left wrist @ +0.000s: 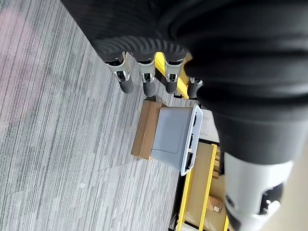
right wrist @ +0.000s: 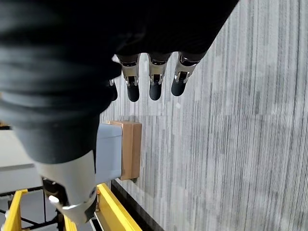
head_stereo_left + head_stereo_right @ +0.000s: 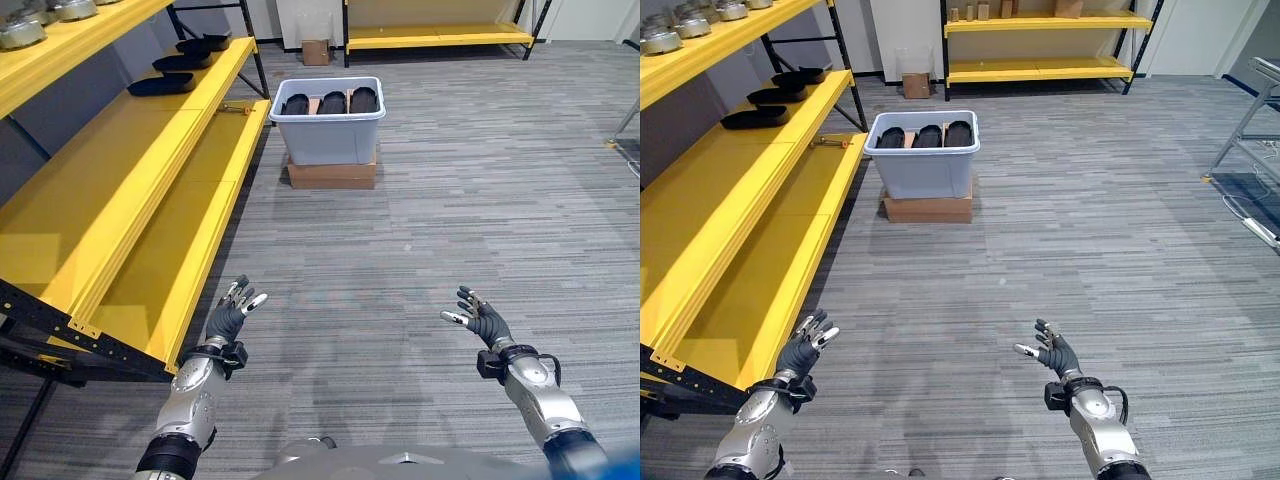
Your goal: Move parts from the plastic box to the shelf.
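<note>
Over at nine o'clock ran the long yellow metal shelf [image 3: 120, 200], its middle deck bare up close, with three flat black tray-like parts [image 3: 180, 62] lined up at its far end toward eleven o'clock. Dead ahead at twelve o'clock sat the grey plastic box [image 3: 328, 135], perched on a low brown cardboard carton [image 3: 332, 175], and in it lay three dark rounded parts [image 3: 331, 102] side by side. So the goods were in the box, well away from both hands.

What could go wrong, as I judged it: the box sat on a carton not much wider than itself, so a clumsy reach or a knock against the rim could shove it off or tip it. The shelf's front edge was just beside the left arm, so a swing toward the box could clip it. The parts lay close together, and a grab at one might drag its neighbour.

Now the hands. The left hand [image 3: 232, 315] hovered low at seven o'clock, near the shelf's corner, palm turned inward, fingers spread and relaxed, thumb apart, nothing in it. The right hand [image 3: 480, 318] floated at five o'clock over the grey striped carpet floor [image 3: 450, 200], mirrored, fingers loosely extended, likewise empty. Both wrists were raised, forearms angled forward.
</note>
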Robot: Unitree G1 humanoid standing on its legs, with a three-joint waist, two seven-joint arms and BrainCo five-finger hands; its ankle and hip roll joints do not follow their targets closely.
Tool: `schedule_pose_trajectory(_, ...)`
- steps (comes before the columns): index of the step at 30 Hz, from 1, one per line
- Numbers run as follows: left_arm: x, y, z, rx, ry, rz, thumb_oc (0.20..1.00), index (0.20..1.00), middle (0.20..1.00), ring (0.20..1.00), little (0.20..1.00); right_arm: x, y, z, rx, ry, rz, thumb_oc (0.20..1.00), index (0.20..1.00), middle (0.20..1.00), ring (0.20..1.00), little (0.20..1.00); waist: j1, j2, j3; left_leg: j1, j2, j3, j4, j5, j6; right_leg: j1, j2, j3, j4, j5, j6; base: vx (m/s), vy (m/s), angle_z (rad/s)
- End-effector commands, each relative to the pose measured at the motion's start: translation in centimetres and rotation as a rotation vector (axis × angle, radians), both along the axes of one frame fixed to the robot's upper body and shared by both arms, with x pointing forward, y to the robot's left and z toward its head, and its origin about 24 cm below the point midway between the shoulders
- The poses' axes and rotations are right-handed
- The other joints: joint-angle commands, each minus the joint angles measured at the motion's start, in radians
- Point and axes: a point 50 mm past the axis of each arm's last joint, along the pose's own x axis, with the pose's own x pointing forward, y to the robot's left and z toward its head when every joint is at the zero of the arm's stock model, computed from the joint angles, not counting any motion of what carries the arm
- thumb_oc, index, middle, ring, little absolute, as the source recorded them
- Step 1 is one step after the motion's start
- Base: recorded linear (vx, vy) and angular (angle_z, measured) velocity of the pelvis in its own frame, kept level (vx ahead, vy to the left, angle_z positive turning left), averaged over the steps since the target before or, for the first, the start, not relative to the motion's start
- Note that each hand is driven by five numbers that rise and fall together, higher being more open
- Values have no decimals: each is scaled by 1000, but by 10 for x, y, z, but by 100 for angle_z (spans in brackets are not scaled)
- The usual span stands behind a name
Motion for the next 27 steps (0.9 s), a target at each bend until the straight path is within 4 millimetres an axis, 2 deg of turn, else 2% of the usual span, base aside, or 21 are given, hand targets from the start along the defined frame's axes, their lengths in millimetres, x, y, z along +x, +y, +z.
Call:
schedule_pose_trajectory(1,14,13,20,43,-77,32,1000,1000,1000,1000,1000,22,4,23,-28,-112,31,1000,1000,1000,1000,1000,8,-48,0,-15,42,-20,8,20,-90,48,-96,-12,-29,48,99,0,0,0)
schedule_pose_trajectory(7,12,3,12,-100,-45,-4,1000,1000,1000,1000,1000,21,5,22,19,-109,14,1000,1000,1000,1000,1000,9,-47,1,-13,41,-21,7,18,-88,48,-96,-14,-25,47,99,0,0,0)
schedule_pose_trajectory(10,8,-5,0,-224,29,11,1000,1000,1000,1000,1000,21,2,23,-18,-116,15,1000,1000,1000,1000,1000,6,-46,1,-10,37,-25,5,16,-85,48,-97,-10,-24,49,101,0,0,0)
schedule_pose_trajectory(12,6,-5,-2,-208,48,19,1000,1000,1000,1000,1000,21,4,22,18,-107,16,1000,1000,1000,1000,1000,5,-46,1,-10,37,-24,6,16,-85,48,-97,-8,-25,49,102,0,0,0)
schedule_pose_trajectory(14,7,-2,0,-163,38,24,1000,1000,1000,1000,1000,19,9,18,134,-72,8,1000,1000,1000,1000,1000,5,-46,2,-9,36,-26,7,15,-85,48,-98,-8,-22,49,102,0,0,0)
schedule_pose_trajectory(16,9,2,5,-67,4,4,1000,1000,1000,1000,1000,16,12,13,211,-41,-18,1000,1000,1000,1000,1000,6,-47,0,-7,34,-28,4,14,-83,50,-97,-6,-25,48,103,0,0,0)
schedule_pose_trajectory(21,0,-5,-9,-128,105,-55,1000,1000,1000,1000,1000,10,15,7,234,-25,-21,1000,1000,1000,1000,1000,5,-43,-1,-4,35,-29,1,15,-84,50,-98,-4,-26,53,104,2,13,0)
schedule_pose_trajectory(27,4,-6,-4,-146,105,-67,1000,1000,1000,1000,1000,14,11,10,213,-39,-31,1000,1000,1000,1000,1000,6,-41,-1,-6,31,-35,10,11,-82,50,-94,1,-17,46,101,0,45,1)
